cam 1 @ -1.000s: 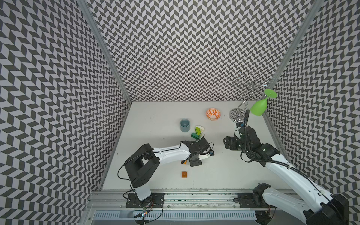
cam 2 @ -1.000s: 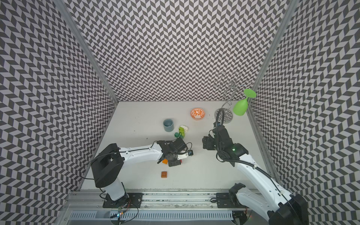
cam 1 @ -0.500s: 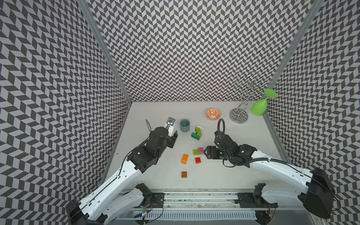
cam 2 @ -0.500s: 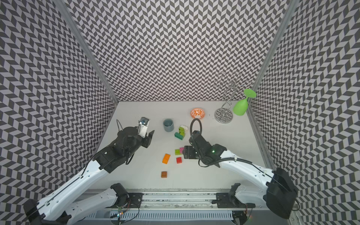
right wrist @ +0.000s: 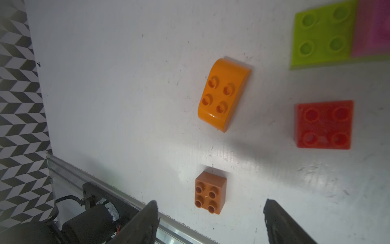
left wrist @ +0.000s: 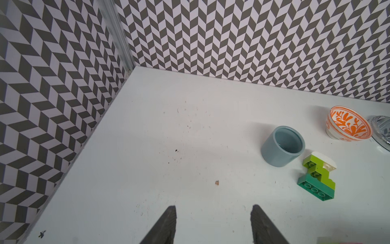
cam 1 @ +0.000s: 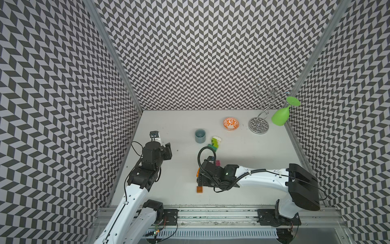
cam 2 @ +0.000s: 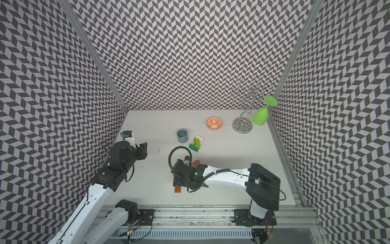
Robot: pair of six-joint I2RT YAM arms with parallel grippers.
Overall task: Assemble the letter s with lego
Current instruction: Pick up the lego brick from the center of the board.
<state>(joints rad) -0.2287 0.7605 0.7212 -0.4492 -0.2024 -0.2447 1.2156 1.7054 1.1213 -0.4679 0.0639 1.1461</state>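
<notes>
**Operator:** Status of the right gripper (right wrist: 210, 202)?

**Technician:** Jaws wide, nothing held. In the right wrist view, the brown brick (right wrist: 211, 192) lies on the table (cam 1: 242, 152) between the fingertips, nearest the front rail.

**Operator:** Remaining lego?

**Technician:** Farther back lie the orange curved brick (right wrist: 224, 94) and red brick (right wrist: 324, 124), then the lime green brick (right wrist: 322, 36) with the pink brick (cam 1: 218, 162) on top of it. Beyond these, the green-and-white stack (cam 1: 214, 143) stands near the cup (cam 1: 200, 135).

**Operator:** Left gripper (left wrist: 213, 208)?

**Technician:** Jaws partly apart, empty, over bare table.
</notes>
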